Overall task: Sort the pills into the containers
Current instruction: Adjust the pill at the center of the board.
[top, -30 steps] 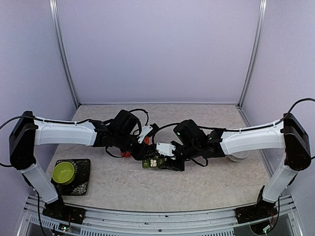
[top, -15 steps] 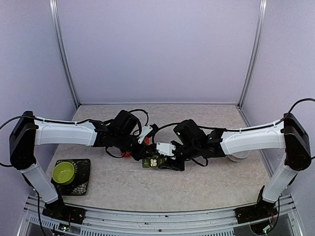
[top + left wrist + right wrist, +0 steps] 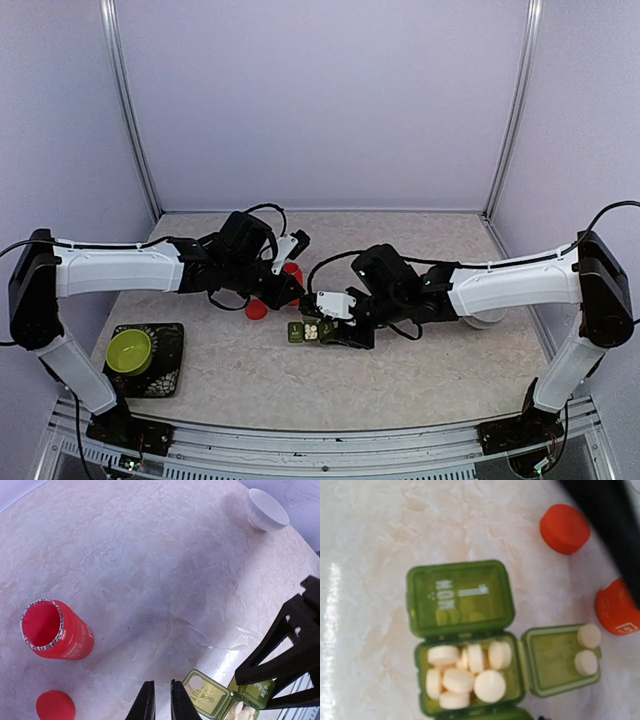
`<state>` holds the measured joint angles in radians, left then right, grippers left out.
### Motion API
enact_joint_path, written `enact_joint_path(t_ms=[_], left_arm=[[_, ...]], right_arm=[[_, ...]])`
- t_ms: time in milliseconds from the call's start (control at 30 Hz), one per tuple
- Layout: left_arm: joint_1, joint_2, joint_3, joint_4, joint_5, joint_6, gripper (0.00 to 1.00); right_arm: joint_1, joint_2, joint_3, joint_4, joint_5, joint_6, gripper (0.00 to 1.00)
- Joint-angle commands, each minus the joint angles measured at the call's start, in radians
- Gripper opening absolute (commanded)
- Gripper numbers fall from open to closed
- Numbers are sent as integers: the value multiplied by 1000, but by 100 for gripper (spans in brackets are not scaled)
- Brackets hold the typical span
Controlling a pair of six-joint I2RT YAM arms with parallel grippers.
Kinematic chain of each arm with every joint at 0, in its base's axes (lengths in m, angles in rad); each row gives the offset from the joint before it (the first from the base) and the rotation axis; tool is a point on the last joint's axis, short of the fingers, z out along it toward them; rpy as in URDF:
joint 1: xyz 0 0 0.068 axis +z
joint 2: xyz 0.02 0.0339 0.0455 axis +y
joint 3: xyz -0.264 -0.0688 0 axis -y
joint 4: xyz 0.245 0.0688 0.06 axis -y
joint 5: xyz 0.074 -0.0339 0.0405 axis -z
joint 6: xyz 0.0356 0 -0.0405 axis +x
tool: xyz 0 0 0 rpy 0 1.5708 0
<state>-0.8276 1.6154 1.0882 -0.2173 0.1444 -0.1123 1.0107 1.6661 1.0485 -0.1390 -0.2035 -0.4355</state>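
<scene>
The containers, a dark green pill box [image 3: 310,331], lie at the table's middle with lids folded open. One cell [image 3: 470,675] holds several whitish pills [image 3: 490,686] under its raised lid [image 3: 460,597]. Two more pills [image 3: 587,650] rest on the open green part [image 3: 555,662] beside it. My right gripper [image 3: 336,328] grips the box's right end; its black fingers [image 3: 280,655] straddle it in the left wrist view. My left gripper [image 3: 161,685] hovers above the table left of the box, shut with nothing between its fingers.
An open red bottle [image 3: 55,630] and its red cap [image 3: 55,705] sit just left of the box. A white bowl [image 3: 267,510] stands to the right behind the right arm. A lime-green bowl [image 3: 128,350] rests on a black tray [image 3: 168,372] at the near left.
My left gripper has closed and pulled up and back-left, away from the pill box, uncovering the red bottle in the top view. The right arm and the box have stayed still.
</scene>
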Motion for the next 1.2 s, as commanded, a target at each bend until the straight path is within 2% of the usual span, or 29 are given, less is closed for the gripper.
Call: enact_joint_path(t_ms=[0,100,233,733,1167], left_arm=[[1,-31,-4,35,5,-10,20],[-7,-24,-4,33,43,5,32],[-13,6,5,10,74,15,36],[17,69,4,-13,128,-14,38],[44,74,-13,18,203,-28,32]], right_arm=[[19,-23,12,-11,9,7,14],[20,-25,13,-14,13,7,14],[21,-30,16,-13,14,7,14],[21,-39,16,-13,25,6,14],[21,-41,16,-12,27,6,14]])
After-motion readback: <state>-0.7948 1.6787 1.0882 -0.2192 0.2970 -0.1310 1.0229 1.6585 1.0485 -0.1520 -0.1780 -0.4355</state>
